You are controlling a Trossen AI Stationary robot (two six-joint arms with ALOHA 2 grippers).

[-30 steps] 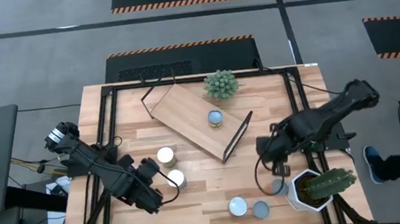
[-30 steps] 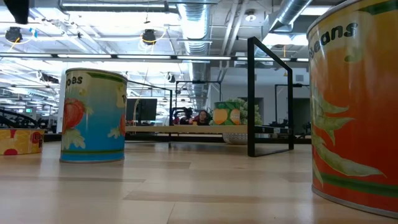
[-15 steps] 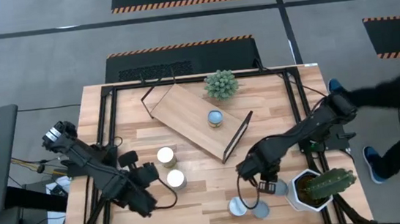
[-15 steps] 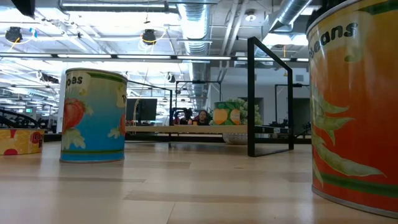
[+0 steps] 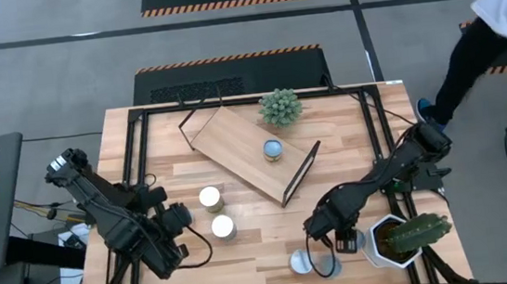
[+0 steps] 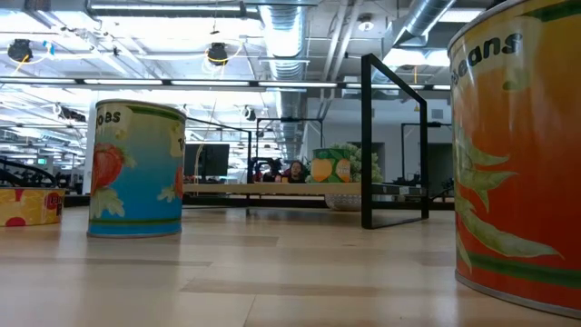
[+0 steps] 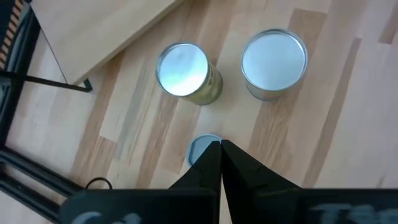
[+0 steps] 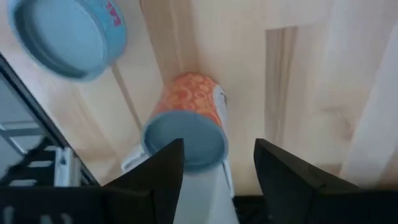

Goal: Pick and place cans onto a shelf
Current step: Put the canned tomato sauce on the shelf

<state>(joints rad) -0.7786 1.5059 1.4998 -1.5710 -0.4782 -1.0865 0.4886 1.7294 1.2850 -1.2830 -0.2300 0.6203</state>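
The right gripper (image 8: 214, 171) hangs with its fingers spread wide over the table's near right part, gripping nothing. Straight ahead of those fingers stands an orange-labelled can (image 8: 189, 124) (its top pale blue), and a blue-topped can (image 8: 65, 34) sits a little beyond it. Just to the gripper's outer side is the white cactus pot (image 5: 395, 240).

The left gripper (image 7: 220, 149) waits with fingers pressed together and empty, two silver-topped cans (image 7: 183, 70) in front of it.

Farther from both, the shelf (image 5: 235, 148) lies angled and carries one can (image 5: 273, 149).
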